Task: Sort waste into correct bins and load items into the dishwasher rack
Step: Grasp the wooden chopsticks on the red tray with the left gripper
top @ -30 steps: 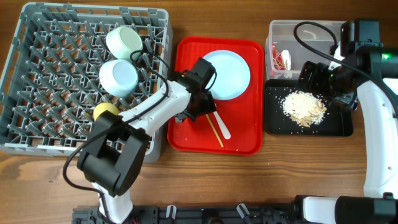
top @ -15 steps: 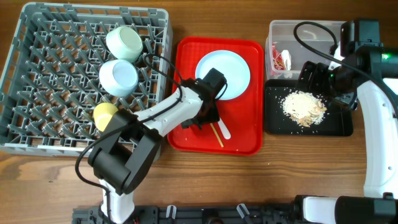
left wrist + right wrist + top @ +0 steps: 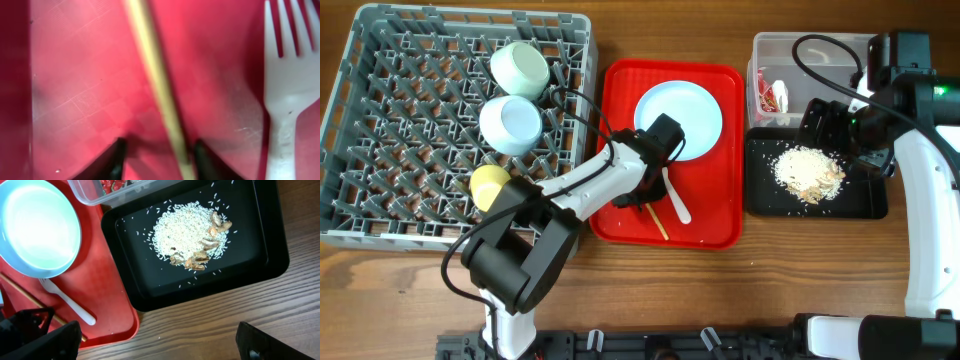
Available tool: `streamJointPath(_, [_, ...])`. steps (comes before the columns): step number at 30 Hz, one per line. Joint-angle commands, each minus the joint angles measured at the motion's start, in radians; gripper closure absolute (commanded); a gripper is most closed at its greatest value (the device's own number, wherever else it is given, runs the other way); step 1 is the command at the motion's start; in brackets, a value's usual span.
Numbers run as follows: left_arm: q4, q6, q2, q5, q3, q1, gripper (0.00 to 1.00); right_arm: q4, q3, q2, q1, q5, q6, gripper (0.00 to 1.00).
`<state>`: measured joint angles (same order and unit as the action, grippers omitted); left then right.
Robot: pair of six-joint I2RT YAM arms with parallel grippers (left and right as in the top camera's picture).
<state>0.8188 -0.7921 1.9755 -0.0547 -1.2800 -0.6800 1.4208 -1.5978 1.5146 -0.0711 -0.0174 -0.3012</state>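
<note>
My left gripper (image 3: 646, 196) is low over the red tray (image 3: 712, 225), open, its fingers (image 3: 161, 159) straddling a wooden chopstick (image 3: 156, 85), which lies close to the right finger. The chopstick's free end (image 3: 661, 226) shows in the overhead view. A white fork (image 3: 676, 199) lies beside it, below the white plate (image 3: 688, 118). Two mint bowls (image 3: 520, 66) (image 3: 510, 123) and a yellow cup (image 3: 489, 184) sit in the grey rack (image 3: 380, 130). My right gripper (image 3: 160, 337) is wide open and empty above the black tray (image 3: 860, 200), which holds food scraps (image 3: 807, 170). The red-and-white wrapper (image 3: 774, 96) lies in the clear tub (image 3: 810, 50).
The red tray sits between the rack and the two bins. In the right wrist view, bare wooden table (image 3: 215, 330) lies in front of the black tray (image 3: 270, 255). Cables loop over the rack's right wall and above the tub.
My left gripper moved toward the tray's front, coming down over the chopstick, which shifted slightly left. The right arm has not moved.
</note>
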Motion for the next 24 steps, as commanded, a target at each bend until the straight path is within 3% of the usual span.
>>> streamJointPath(1, [0.005,-0.006,0.021,0.012,0.038,-0.006,0.71,0.002,-0.007,-0.006,-0.001,0.016,0.013,0.00])
streamJointPath(5, [0.004,-0.006,0.021,0.012,0.038,-0.005,0.78,0.002,-0.007,-0.006,-0.001,0.017,0.013,0.00])
streamJointPath(24, [-0.051,-0.005,0.021,0.012,0.038,-0.005,0.87,0.018,-0.007,-0.006,-0.001,0.017,0.013,0.00])
